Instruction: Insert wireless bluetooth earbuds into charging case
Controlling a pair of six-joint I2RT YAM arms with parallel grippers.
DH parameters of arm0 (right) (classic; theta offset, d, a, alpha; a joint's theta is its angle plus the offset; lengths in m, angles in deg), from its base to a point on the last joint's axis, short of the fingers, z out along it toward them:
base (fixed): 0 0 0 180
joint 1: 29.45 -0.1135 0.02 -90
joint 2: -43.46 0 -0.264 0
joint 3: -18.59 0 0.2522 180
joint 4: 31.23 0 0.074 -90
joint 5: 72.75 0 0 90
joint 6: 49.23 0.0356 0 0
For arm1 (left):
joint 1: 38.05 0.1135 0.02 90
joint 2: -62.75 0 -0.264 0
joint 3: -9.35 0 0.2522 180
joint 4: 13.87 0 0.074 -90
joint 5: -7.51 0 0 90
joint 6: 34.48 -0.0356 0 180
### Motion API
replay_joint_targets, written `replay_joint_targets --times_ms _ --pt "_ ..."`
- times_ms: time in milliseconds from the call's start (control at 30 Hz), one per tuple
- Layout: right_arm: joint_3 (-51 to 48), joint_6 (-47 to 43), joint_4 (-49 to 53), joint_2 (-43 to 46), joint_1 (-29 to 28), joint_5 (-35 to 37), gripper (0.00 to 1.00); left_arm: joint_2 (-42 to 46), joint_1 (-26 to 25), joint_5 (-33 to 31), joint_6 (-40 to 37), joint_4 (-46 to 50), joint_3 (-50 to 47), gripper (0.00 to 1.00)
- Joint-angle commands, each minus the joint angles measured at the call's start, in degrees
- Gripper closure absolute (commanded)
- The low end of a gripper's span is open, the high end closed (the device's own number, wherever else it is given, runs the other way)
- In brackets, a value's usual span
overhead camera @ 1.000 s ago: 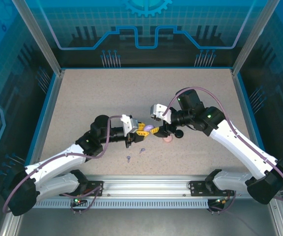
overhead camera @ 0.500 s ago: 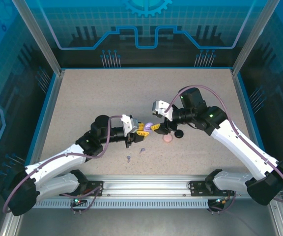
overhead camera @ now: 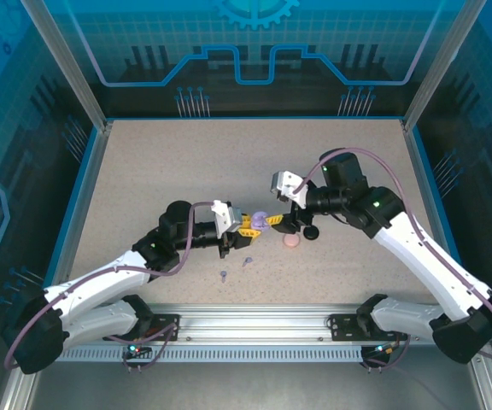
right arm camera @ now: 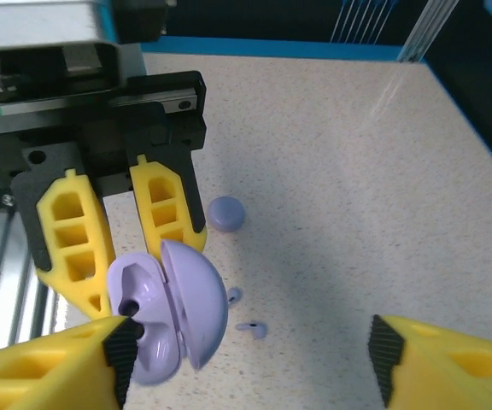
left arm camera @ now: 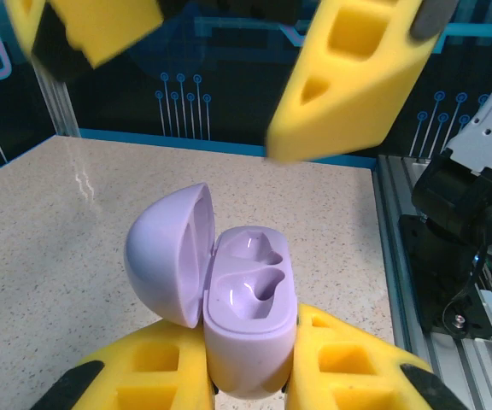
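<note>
The lavender charging case (left arm camera: 250, 299) stands upright with its lid (left arm camera: 165, 256) swung open to the left and both wells empty. My left gripper (left arm camera: 250, 376) is shut on its base, above the table's middle (overhead camera: 248, 227). My right gripper (right arm camera: 250, 359) is open, its left fingertip (right arm camera: 122, 350) close beside the case (right arm camera: 165, 316) and its other finger far to the right; from above it (overhead camera: 274, 221) faces the case (overhead camera: 260, 219). Two lavender earbuds (right arm camera: 233, 295) (right arm camera: 253, 327) lie on the table below, and both show in the top view.
A round lavender piece (right arm camera: 225, 213) lies on the table beyond the earbuds. A pink disc case (overhead camera: 290, 242) and a black one (overhead camera: 312, 231) sit under the right arm. The rail (overhead camera: 254, 325) runs along the near edge.
My right gripper has opened wider and drawn back slightly to the right of the case. The left gripper has kept hold of the case in place.
</note>
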Motion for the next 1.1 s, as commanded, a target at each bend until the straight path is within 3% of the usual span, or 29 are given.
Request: replay_joint_targets --times_ms 0,167,367,567,800,1067 --pt "0.48 4.43 -0.32 3.70 0.87 4.01 0.00 2.22 -0.51 -2.86 -0.57 -1.90 -2.44 0.90" --pt "-0.83 15.07 -0.19 4.96 1.96 10.98 0.00 7.55 -0.48 -6.22 0.67 -3.67 -6.82 0.93" --pt "-6.18 24.76 -4.56 3.42 3.39 6.24 0.00 16.52 -0.50 -9.40 2.14 0.28 -10.08 0.94" --pt "-9.33 41.84 -5.79 -4.43 2.53 9.82 0.02 26.33 -0.49 -11.48 2.85 4.83 -11.42 0.94" --pt "-3.27 51.48 0.62 -19.27 -2.34 15.02 0.32 33.37 -0.52 -11.51 3.24 10.77 -9.05 0.95" --pt "8.52 54.21 6.95 -34.72 -10.51 20.24 0.50 35.29 -0.49 -10.06 7.21 10.31 -5.61 0.95"
